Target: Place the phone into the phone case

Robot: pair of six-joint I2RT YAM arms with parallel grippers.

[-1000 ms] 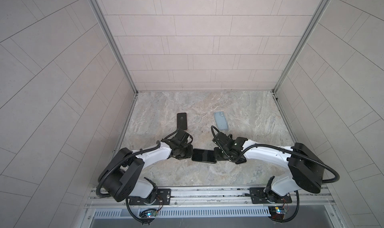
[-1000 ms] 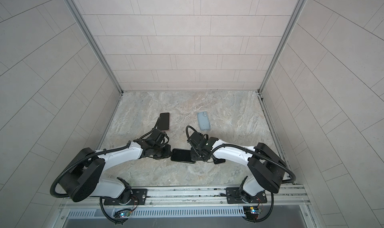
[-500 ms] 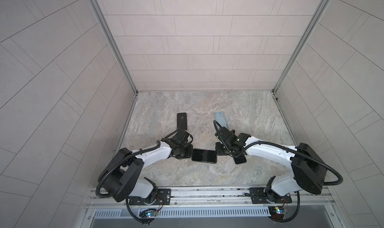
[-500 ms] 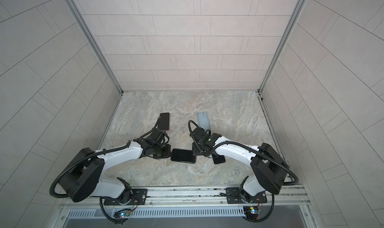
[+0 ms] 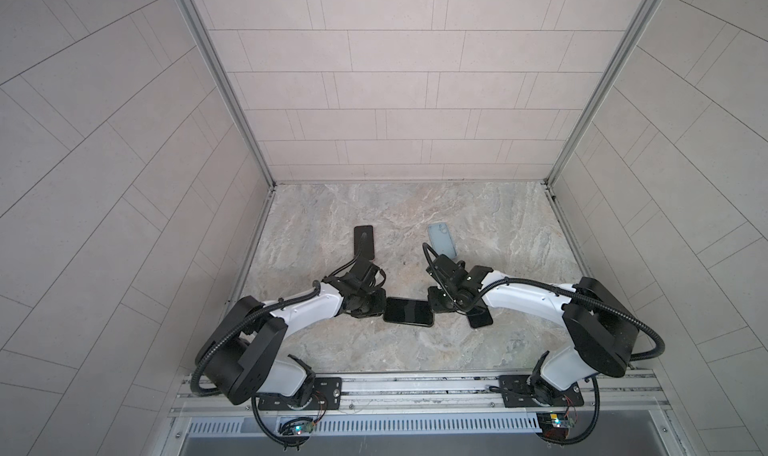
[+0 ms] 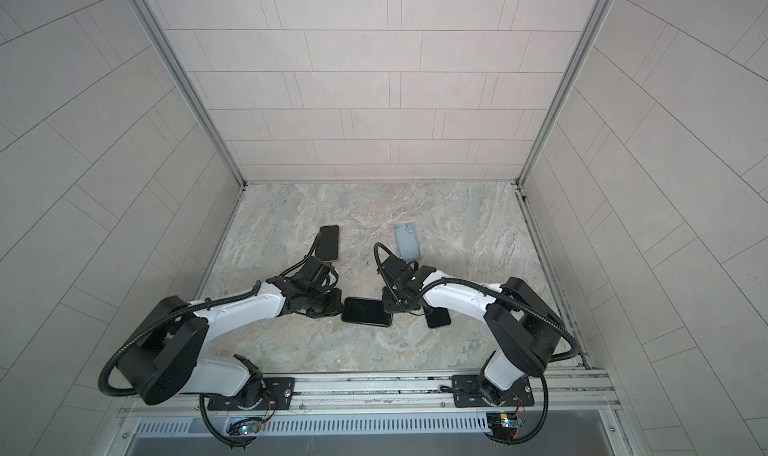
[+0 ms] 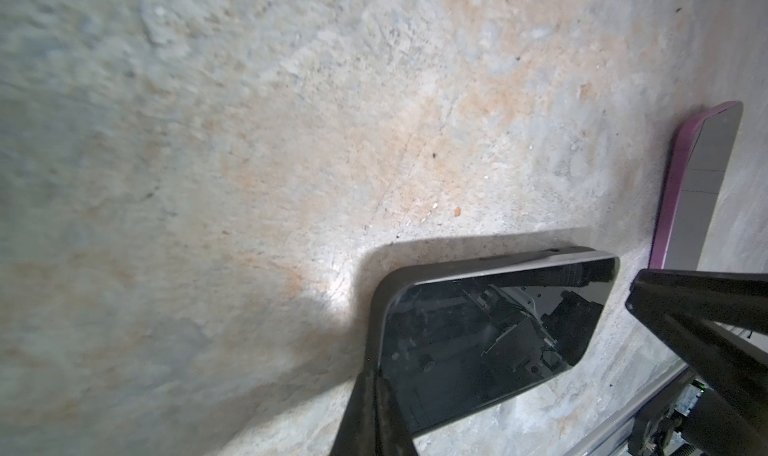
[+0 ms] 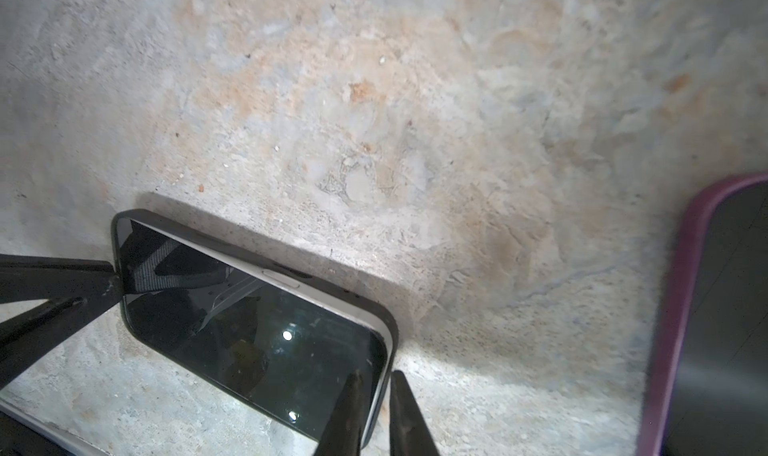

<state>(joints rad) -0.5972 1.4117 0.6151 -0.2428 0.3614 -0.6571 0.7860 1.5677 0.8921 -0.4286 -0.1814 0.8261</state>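
Left claw (image 7: 376,395) pressed together against phone (image 7: 490,337) end; right claw (image 8: 380,408) pinching opposite end; phone on bench (image 5: 374,350).

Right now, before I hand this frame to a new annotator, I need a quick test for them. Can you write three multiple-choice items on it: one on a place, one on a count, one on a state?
1. Where is the pale blue phone case?
A) flat on the tabletop, beyond the right gripper
B) leaning on the back wall
C) on the metal rail

2. How many phones and cases are on the table in all?
A) two
B) four
C) six

3. How is the middle phone?
A) bare, screen down
B) in a black case, screen up
C) standing on end

1 A: in both top views it lies apart from that gripper, farther back.
2 B: the blue case, the middle phone, a dark phone beyond the left gripper, and a second dark phone partly under the right arm.
3 B: both wrist views show a dark rim round a glossy, reflecting screen.
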